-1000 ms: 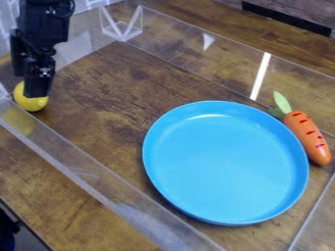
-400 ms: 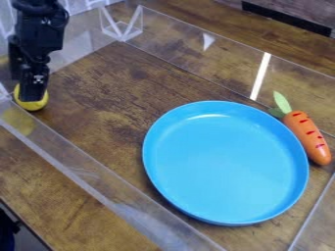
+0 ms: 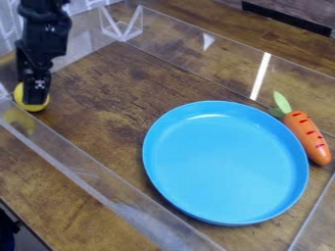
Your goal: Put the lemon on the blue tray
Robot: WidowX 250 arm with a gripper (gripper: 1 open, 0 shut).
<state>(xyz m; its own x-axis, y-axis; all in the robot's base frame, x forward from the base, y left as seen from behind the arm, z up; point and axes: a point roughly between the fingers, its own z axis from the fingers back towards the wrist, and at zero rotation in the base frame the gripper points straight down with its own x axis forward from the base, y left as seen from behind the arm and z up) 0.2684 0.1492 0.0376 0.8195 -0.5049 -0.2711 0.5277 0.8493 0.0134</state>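
The claw is now carried slightly further in over the lemon, while the fruit's place at the left of the table is unchanged. A grasp is thus being lined up, it seems; no lift is seen, and the blue tray is still to be reached. The claw's fingers are spread wide. The lemon is partly covered by them, so whether it is touched cannot be told. The arm is cut off by the frame's top edge.
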